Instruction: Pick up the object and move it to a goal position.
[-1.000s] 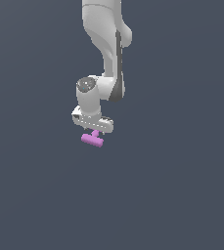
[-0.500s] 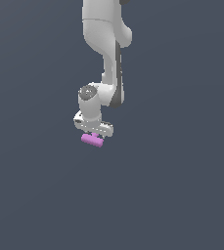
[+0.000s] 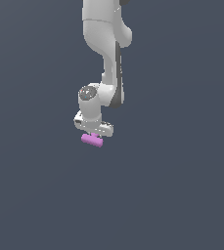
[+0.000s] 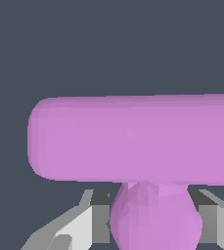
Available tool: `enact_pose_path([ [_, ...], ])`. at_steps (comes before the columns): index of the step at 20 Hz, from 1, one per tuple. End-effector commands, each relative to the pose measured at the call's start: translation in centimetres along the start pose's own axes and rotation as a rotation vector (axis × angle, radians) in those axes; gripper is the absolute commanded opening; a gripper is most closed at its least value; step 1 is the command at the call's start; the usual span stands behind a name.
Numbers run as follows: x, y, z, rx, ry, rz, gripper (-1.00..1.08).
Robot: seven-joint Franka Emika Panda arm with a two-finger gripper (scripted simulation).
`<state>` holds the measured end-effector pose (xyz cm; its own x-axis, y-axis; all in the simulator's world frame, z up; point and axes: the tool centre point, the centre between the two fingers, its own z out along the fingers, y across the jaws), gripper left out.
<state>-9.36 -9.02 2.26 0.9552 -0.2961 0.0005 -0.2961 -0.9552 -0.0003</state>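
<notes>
Fingers [image 4: 91, 222] clamped on stubby stem of pink-magenta T-shaped object [image 3: 92, 140], smooth round-ended cylinder bar crosswise below

Object held at the fingertips, directly below the gripper.
The object [image 3: 92, 140] has its stem between the two fingers [image 4: 84, 225] of the gripper [image 3: 93, 133], one finger on each side; its bar lies crosswise just beyond the fingertips.

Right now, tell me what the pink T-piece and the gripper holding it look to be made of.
The pink T-piece: an even matte magenta with soft shading and no grain, plastic-like, though a render leaves it open. The gripper: glossy white shell with grey fingers closed on the stem, like painted plastic or metal; which, I cannot tell.
</notes>
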Motion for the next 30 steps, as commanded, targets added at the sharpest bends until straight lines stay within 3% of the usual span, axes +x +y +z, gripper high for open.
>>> enact_pose_path([
  [1,0.0,0.0,0.1,0.000,-0.001,0.000,-1.00],
  [10,1.5,1.0,-0.7,0.000,-0.001,0.000,-1.00],
  [23,8.1,5.3,-3.8,-0.001,0.000,0.000,-1.00],
  [30,10.2,6.4,-4.6,-0.001,0.000,0.000,-1.00],
])
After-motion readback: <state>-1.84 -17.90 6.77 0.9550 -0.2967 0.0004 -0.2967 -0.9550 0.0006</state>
